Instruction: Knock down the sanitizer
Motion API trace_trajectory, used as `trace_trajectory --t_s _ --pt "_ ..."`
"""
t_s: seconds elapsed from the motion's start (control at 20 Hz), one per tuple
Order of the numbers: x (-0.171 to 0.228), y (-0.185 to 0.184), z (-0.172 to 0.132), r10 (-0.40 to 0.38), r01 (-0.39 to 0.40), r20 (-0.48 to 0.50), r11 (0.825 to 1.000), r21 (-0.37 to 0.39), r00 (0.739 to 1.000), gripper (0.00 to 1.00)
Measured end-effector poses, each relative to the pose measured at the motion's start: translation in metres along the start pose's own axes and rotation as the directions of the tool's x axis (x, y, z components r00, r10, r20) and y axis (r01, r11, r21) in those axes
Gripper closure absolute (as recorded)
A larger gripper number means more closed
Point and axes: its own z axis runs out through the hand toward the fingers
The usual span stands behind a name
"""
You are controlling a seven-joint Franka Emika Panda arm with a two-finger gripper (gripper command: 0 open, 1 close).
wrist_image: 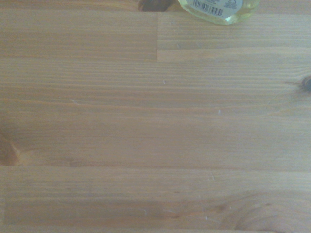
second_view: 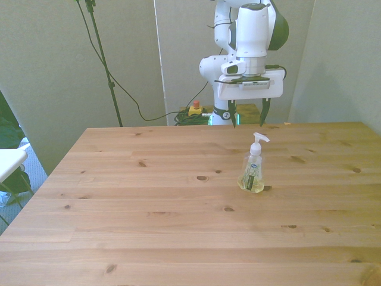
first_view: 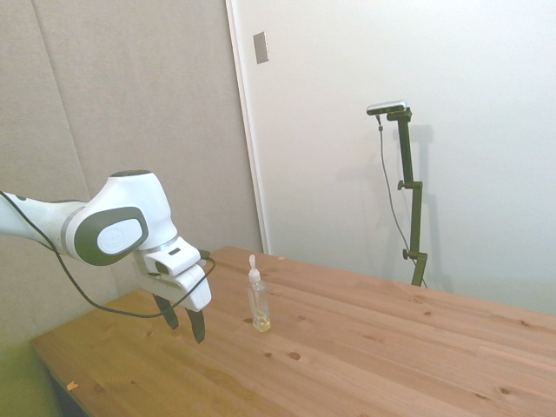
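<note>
Wooden table [second_view: 149,196] planks carry the sanitizer [second_view: 252,171], which stands upright toward the front view's right, a little yellowish liquid pooled at its base and its white pump on top. Behind it, apart from the bottle, the gripper [second_view: 248,111] hangs above the table's far edge with its dark fingers [first_view: 197,326] spread and holding nothing.

Knotty pale wood with a smooth matt finish on the bench [second_view: 149,196]; clear glossy plastic on the sanitizer [second_view: 252,173]; smooth white glossy plastic shell above the end effector [second_view: 249,113].
</note>
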Motion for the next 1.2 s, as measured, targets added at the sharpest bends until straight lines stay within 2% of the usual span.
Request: trace_trajectory --t_s 0.25,0.3,0.7,0.95,1.2 --pt "0.002 -0.002 0.003 0.01 -0.01 0.005 1.0 -0.004 1.0 0.0" --pt "0.004 -0.004 0.003 0.017 -0.016 0.005 1.0 -0.004 1.0 1.0" --pt "0.035 -0.016 0.004 0.086 -0.086 -0.029 0.996 0.012 0.996 1.0" --pt "0.057 -0.044 -0.002 0.11 -0.109 -0.045 0.994 0.023 0.993 1.0" --pt "0.063 -0.078 -0.006 0.121 -0.119 -0.064 0.992 0.029 0.991 1.0"
